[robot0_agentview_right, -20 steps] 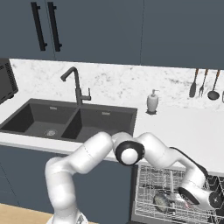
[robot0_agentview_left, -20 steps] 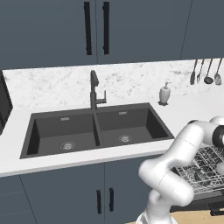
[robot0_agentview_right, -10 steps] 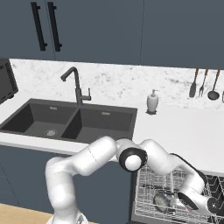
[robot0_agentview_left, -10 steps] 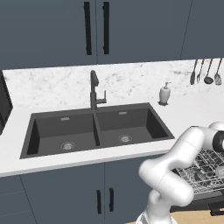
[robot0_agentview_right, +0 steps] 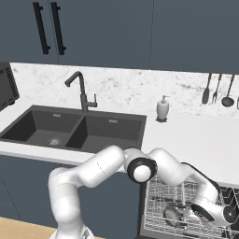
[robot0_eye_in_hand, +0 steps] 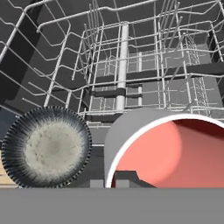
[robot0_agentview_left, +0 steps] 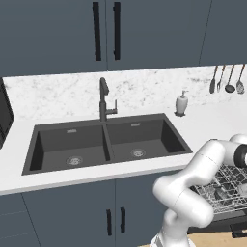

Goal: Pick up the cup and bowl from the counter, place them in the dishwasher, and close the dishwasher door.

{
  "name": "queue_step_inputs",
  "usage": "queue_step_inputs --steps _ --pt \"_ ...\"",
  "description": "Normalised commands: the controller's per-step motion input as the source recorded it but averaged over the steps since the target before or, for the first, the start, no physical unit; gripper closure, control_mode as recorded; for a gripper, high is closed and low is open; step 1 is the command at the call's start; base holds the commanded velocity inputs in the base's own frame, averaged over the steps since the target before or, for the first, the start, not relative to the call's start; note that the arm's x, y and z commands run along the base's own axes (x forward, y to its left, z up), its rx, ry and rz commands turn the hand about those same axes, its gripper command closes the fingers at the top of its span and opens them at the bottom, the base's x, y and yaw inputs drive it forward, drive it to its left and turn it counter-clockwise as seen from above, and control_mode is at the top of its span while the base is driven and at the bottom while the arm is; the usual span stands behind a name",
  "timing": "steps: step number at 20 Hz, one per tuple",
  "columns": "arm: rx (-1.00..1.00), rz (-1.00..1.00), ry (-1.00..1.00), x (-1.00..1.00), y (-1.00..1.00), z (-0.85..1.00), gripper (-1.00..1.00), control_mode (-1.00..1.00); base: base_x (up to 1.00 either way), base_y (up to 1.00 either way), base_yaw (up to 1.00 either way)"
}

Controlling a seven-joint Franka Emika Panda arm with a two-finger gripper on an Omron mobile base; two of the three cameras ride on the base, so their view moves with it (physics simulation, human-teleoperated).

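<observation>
I have the bowl [robot0_eye_in_hand: 46,146] already lying in the dishwasher rack [robot0_eye_in_hand: 122,65] and the cup [robot0_eye_in_hand: 168,151] low beside it at my hand [robot0_agentview_right: 205,215], whose grip I cannot tell, while the dishwasher door is not yet closed.

Arm [robot0_agentview_right: 107,165] folded low: rises from base at near left in right base view, elbows over, forearm runs right and down. Dark elbow joint [robot0_agentview_right: 140,172] faces the camera. Wrist [robot0_agentview_right: 205,211] sits lowest, at near right, hand angled down. In left base view the arm bends up from near right, wrist cut by the right edge. Finger state: can't tell, tips not clearly visible.
</observation>
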Motion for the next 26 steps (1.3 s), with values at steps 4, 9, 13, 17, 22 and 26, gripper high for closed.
queue_step_inputs --steps 4,9,13,17,22,26 --pt "0.0 -0.02 0.01 0.03 0.0 0.0 1.0 -1.0 0.0 0.0 0.0" --pt "0.0 0.0 -0.18 0.12 0.06 -0.11 1.0 -1.0 0.0 0.0 0.0" --pt "0.02 0.0 -0.37 0.36 0.1 -0.52 1.0 -1.0 0.0 0.0 0.0" --pt "0.0 0.0 -0.05 0.02 0.05 -0.15 1.0 -1.0 0.0 0.0 0.0" --pt "0.0 0.0 -0.01 -0.06 0.0 0.01 -1.0 -1.0 0.0 0.0 0.0" --pt "-0.03 0.0 0.0 0.0 0.0 0.24 -1.0 -1.0 0.0 0.0 0.0"
